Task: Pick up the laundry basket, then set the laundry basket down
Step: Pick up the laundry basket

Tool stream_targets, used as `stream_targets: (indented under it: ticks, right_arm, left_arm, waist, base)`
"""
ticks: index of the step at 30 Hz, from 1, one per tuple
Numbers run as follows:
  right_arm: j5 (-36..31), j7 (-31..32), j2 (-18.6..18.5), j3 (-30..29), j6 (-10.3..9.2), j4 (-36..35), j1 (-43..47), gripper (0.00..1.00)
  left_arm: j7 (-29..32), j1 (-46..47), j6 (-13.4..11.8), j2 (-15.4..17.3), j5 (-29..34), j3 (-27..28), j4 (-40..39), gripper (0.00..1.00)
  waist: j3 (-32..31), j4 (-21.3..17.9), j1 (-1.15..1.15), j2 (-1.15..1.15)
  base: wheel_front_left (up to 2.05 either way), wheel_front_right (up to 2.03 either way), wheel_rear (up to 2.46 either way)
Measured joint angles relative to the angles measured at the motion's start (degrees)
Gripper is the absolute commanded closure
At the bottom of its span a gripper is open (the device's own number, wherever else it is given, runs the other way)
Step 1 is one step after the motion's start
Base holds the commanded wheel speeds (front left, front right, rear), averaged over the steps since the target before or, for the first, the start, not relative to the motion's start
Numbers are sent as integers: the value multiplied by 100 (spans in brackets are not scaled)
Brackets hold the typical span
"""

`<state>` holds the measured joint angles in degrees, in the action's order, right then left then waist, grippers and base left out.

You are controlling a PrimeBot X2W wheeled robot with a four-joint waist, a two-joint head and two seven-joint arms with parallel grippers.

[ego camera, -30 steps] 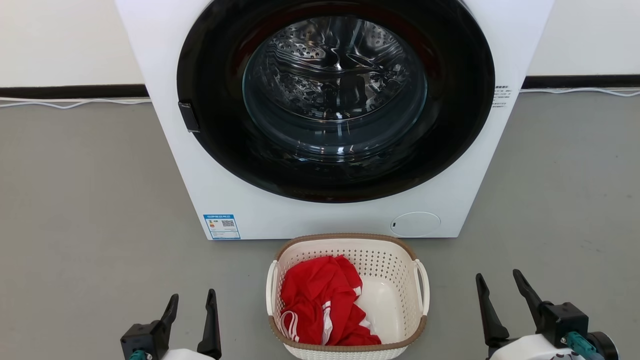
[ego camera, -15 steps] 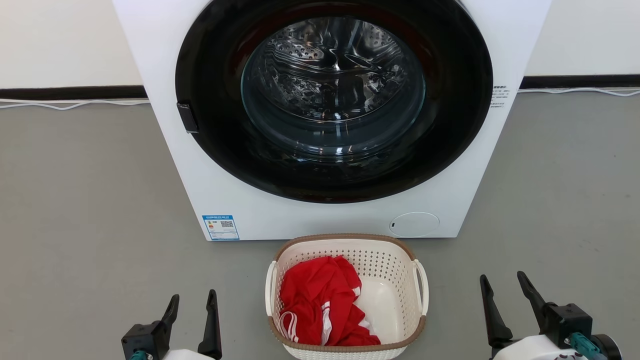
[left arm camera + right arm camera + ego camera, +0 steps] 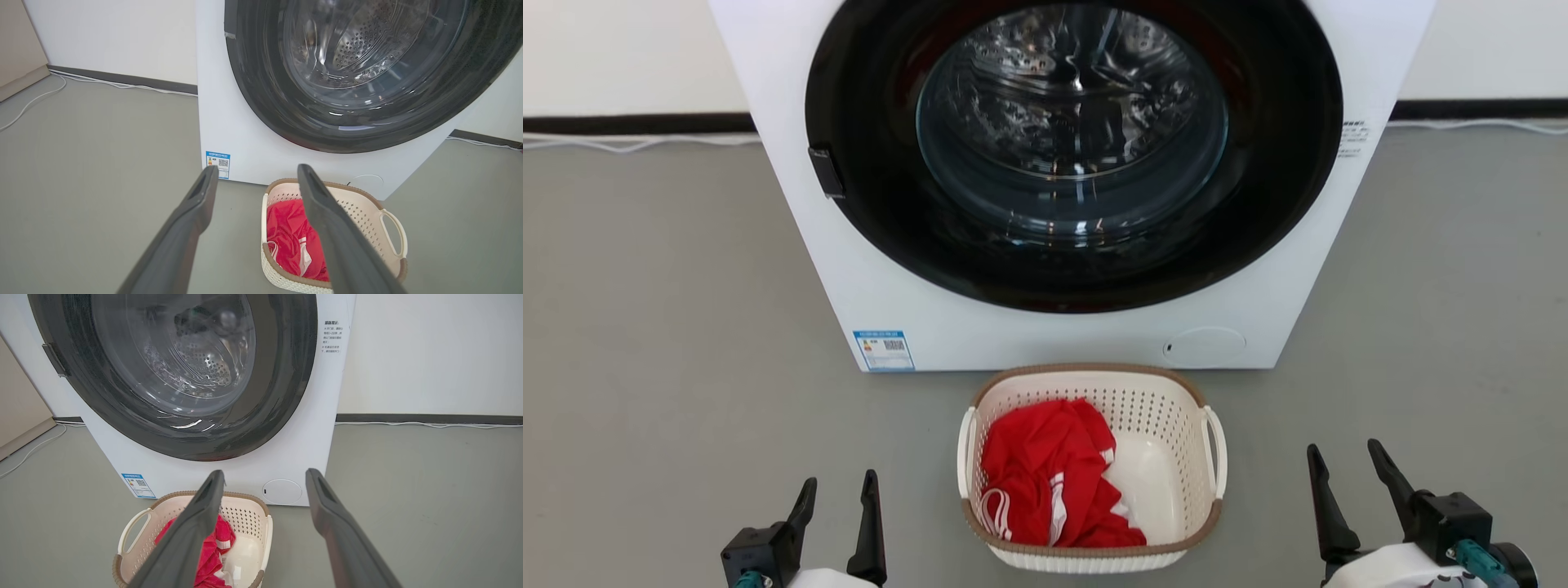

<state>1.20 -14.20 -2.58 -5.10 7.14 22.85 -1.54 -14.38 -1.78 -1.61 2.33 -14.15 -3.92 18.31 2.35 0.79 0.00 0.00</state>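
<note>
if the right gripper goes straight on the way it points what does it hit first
Probably the washer, low on its front by the round cover, which shows between the open jaws of the right gripper. The basket lies left of that line. Depth unclear: the floor could come first.

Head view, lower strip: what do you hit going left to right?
left gripper, open → laundry basket, with a red garment in its left half → right gripper, open
</note>
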Motion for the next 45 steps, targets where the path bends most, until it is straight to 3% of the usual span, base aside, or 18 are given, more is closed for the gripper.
stream_targets:
  ticks: [19, 32, 45]
  right_arm:
    - [-14, -1, -19, -132, 1, 893, -1586, 0]
    - [-138, -1, -46, -215, 1, 1366, -2851, 0]
    - [-419, -18, -74, -298, 1, 2402, -4007, 0]
  left_arm:
    - [-1, 1490, -38, -8, -371, -439, 219, 0]
    - [-9, 2976, 13, -31, -472, -772, 1121, 0]
    - [-27, 4327, 119, -51, -923, -1154, 2179, 0]
  waist:
    - [1518, 4, 0, 0]
    - [2899, 17, 0, 0]
    - [4012, 54, 0, 0]
  base:
    - [0, 0, 0]
    - [0, 0, 0]
    - [0, 0, 0]
